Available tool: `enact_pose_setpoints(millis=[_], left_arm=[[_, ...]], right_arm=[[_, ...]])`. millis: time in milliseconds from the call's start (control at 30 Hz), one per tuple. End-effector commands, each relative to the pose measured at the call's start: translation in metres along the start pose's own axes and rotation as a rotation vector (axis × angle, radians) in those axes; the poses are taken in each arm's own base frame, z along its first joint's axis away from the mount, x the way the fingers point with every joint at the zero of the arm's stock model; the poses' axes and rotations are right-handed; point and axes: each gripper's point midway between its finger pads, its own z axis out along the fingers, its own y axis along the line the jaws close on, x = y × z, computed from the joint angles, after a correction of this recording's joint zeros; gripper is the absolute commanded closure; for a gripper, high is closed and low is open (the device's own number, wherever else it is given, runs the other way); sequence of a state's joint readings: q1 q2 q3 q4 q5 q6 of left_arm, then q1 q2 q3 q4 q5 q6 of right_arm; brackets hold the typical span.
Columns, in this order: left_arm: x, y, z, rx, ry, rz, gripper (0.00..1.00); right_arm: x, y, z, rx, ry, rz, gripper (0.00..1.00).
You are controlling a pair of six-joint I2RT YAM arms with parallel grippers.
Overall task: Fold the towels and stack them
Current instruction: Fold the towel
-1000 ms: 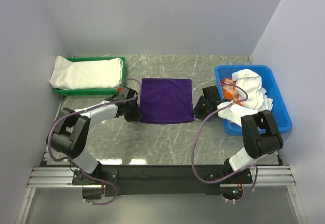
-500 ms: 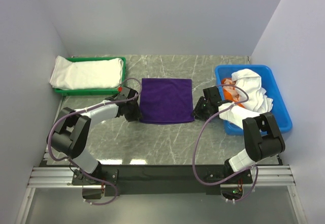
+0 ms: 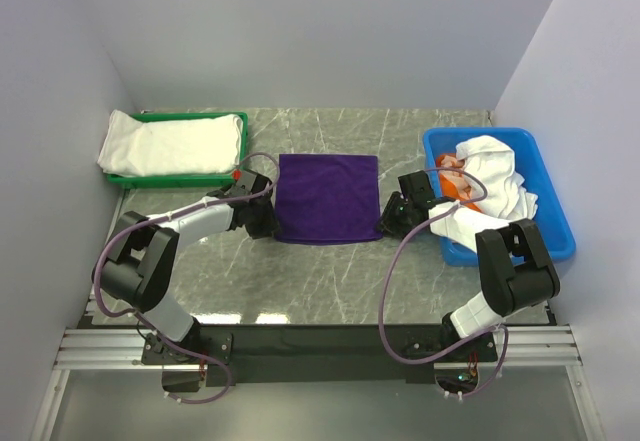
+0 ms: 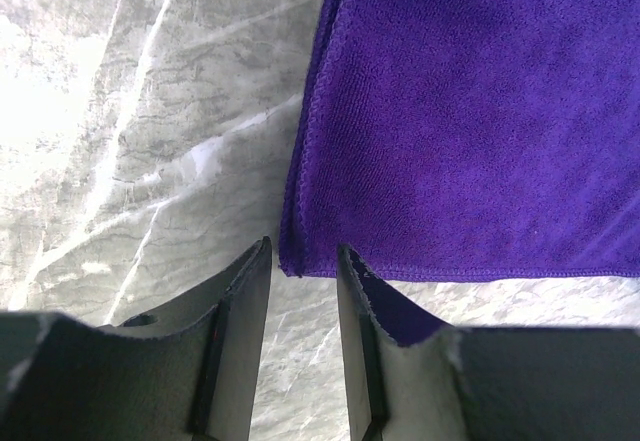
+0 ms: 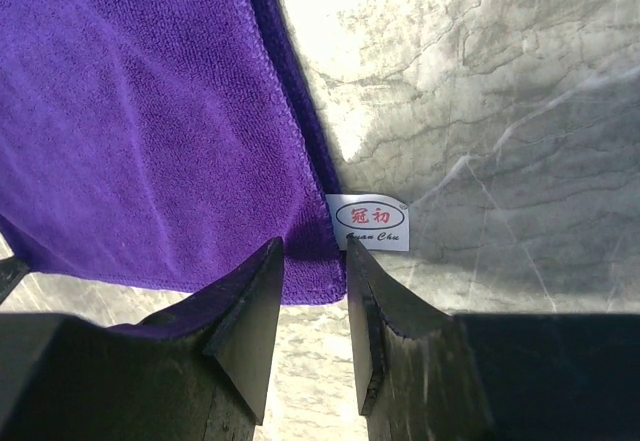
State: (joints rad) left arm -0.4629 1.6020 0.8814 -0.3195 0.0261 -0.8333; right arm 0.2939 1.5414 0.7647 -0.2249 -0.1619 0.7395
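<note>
One purple towel (image 3: 328,197) was counted, with one green tray (image 3: 243,136) left of it and one blue bin (image 3: 438,139) right of it.

Bare table (image 3: 330,281) before purple towel (image 3: 328,196)

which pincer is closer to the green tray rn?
Left. The left pincer sits at the purple towel's near-left corner, close to the green tray; the right pincer is at the near-right corner, across the towel.

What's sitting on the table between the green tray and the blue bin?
A purple towel, spread flat on the marble table, lies between the green tray and the blue bin. The top external view shows it.
</note>
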Motion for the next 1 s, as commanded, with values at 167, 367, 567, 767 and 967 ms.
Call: enact_pose_setpoints(millis=[167,367,567,767,967], left_arm=[[-0.012,-0.011,-0.002,0.014,-0.036,0.013,0.62],[-0.012,-0.011,-0.002,0.01,-0.036,0.012,0.62],[-0.012,-0.01,-0.003,0.007,-0.034,0.016,0.63],[-0.012,-0.011,-0.004,0.009,-0.035,0.02,0.64],[-0.013,-0.011,-0.005,0.008,-0.035,0.019,0.65]], right_arm=[[-0.004,0.013,-0.008,-0.038,-0.014,-0.02,0.72],[-0.008,0.022,-0.017,-0.064,-0.034,-0.026,0.73],[-0.015,0.027,-0.024,-0.078,-0.063,-0.027,0.79],[-0.015,0.025,-0.027,-0.065,-0.068,-0.032,0.85],[-0.011,0.022,-0.023,-0.067,-0.055,-0.03,1.0]])
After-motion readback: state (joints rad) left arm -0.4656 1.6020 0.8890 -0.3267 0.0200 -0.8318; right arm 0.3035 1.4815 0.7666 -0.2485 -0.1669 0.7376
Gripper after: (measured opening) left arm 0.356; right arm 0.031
